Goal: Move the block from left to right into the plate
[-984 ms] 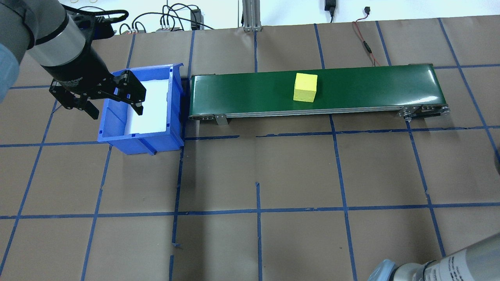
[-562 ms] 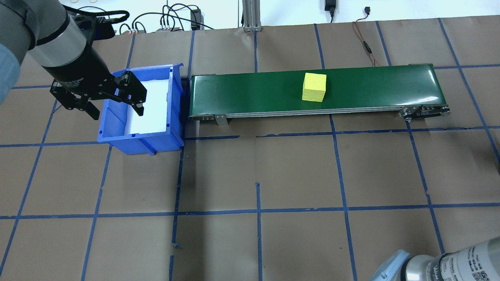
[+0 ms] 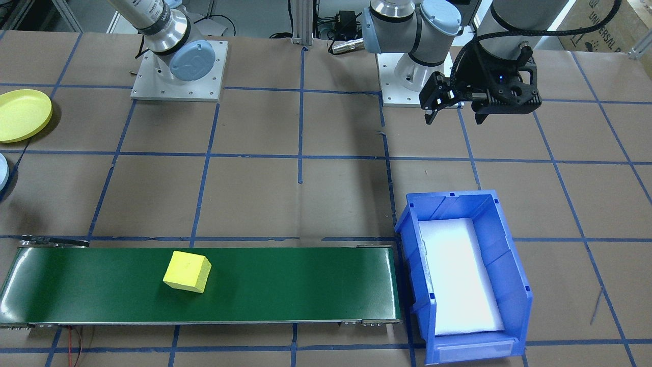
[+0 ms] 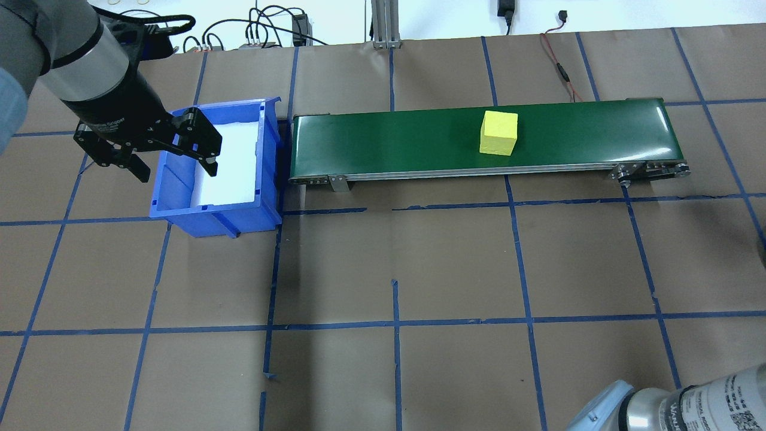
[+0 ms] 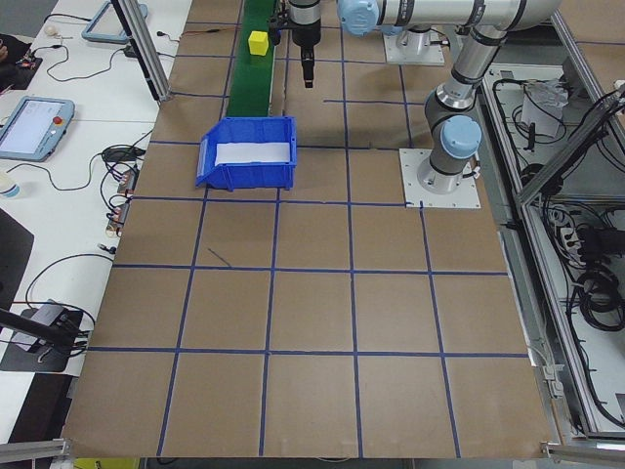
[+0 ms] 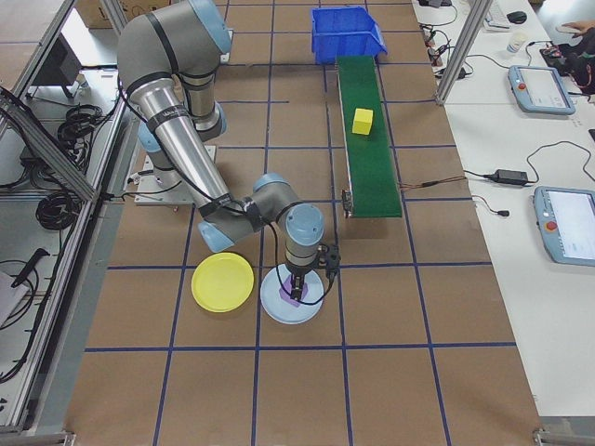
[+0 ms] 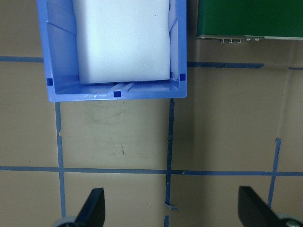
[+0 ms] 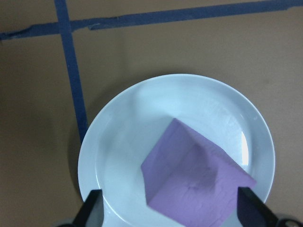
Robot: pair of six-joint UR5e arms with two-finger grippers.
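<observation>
Blocks: 2, yellow [image 4: 499, 133], purple [image 8: 196, 182] | plates: 2, yellow [image 6: 222, 282], pale-blue [image 8: 118, 156]

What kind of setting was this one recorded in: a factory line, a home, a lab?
Most likely a robotics lab test cell, not a production line. The table is covered in brown paper gridded with blue tape, a small green conveyor belt carries a lone yellow block, and teach pendants lie on side benches.

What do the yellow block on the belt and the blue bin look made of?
Yellow block: likely foam or painted wood; matte, faintly textured faces. Blue bin: moulded plastic with ribbed walls and a slight sheen, holding a white pad.
</observation>
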